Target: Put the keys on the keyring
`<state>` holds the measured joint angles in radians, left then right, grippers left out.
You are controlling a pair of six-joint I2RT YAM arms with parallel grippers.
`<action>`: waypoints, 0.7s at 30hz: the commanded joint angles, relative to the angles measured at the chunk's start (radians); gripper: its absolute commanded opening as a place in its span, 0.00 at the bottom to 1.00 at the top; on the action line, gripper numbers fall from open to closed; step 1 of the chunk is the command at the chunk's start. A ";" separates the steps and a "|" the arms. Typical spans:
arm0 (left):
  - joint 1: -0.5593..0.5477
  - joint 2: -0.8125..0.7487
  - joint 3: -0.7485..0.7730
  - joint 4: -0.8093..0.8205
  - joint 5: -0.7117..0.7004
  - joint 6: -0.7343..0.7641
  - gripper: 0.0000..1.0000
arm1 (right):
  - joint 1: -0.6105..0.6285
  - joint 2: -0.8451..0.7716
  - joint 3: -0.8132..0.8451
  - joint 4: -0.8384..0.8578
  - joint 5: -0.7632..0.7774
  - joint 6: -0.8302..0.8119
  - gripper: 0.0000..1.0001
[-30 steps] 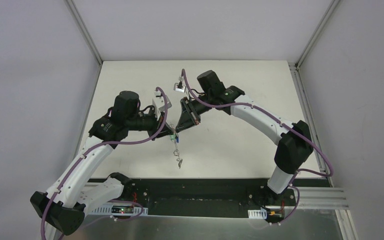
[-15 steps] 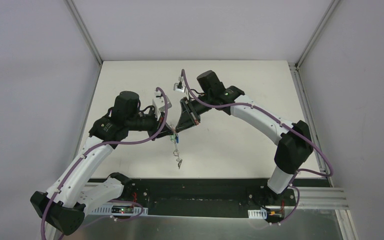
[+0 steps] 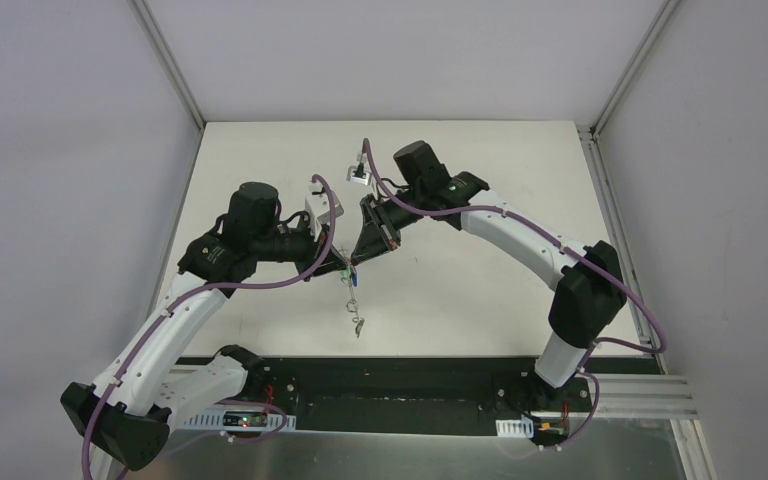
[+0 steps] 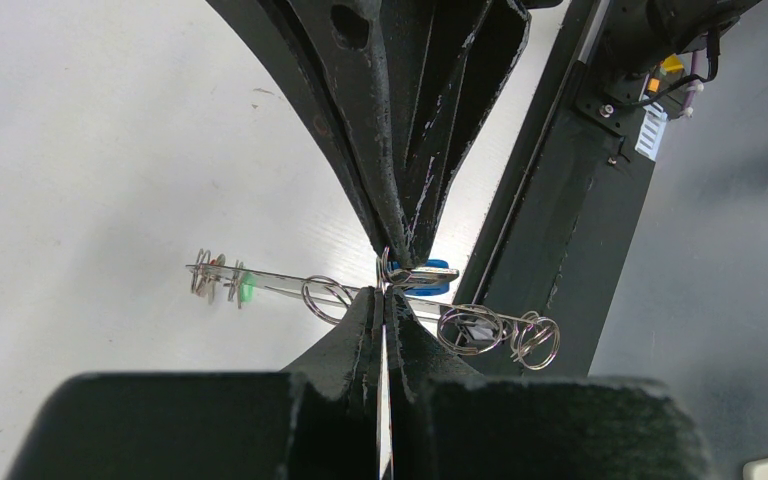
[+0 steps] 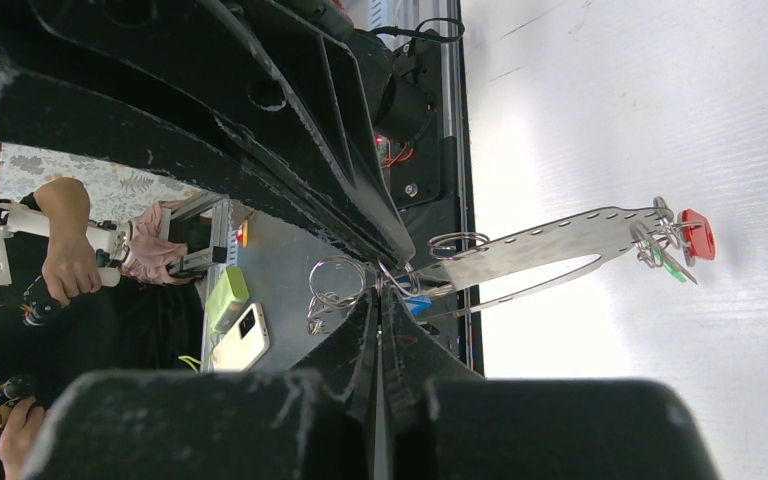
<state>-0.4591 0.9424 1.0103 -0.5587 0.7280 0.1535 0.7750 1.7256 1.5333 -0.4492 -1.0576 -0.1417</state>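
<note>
Both grippers meet tip to tip above the table's front middle. My left gripper (image 3: 341, 264) (image 4: 382, 295) is shut on the keyring (image 4: 280, 281) (image 5: 550, 245), a thin metal ring seen edge-on in the left wrist view. My right gripper (image 3: 354, 262) (image 5: 380, 292) is shut on a key with a blue tag (image 4: 422, 278) (image 5: 418, 303), right against the ring. A green tag (image 4: 246, 288) and a red tag (image 5: 697, 233) hang at the ring's far end. Small split rings (image 4: 470, 328) hang on it too. Keys (image 3: 358, 323) dangle below the grippers.
A black rail (image 3: 390, 385) runs along the near table edge below the dangling keys. Grey walls close in the table's left, right and back. Beyond the rail, a phone (image 5: 242, 340), a green box (image 5: 225, 297) and a person's hand (image 5: 70, 262) show.
</note>
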 commanded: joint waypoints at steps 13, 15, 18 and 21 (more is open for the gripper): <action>-0.014 -0.007 0.008 0.045 0.035 0.014 0.00 | 0.008 -0.003 0.038 0.028 0.019 -0.006 0.00; -0.014 -0.007 0.008 0.046 0.035 0.015 0.00 | 0.007 -0.003 0.037 0.028 0.021 -0.007 0.00; -0.015 -0.007 0.007 0.045 0.038 0.018 0.00 | 0.008 -0.003 0.035 0.029 0.027 -0.010 0.00; -0.015 -0.007 0.007 0.045 0.040 0.017 0.00 | 0.007 -0.004 0.031 0.029 0.036 -0.013 0.00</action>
<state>-0.4595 0.9424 1.0103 -0.5587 0.7277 0.1562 0.7750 1.7256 1.5333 -0.4492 -1.0508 -0.1421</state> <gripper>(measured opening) 0.008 0.007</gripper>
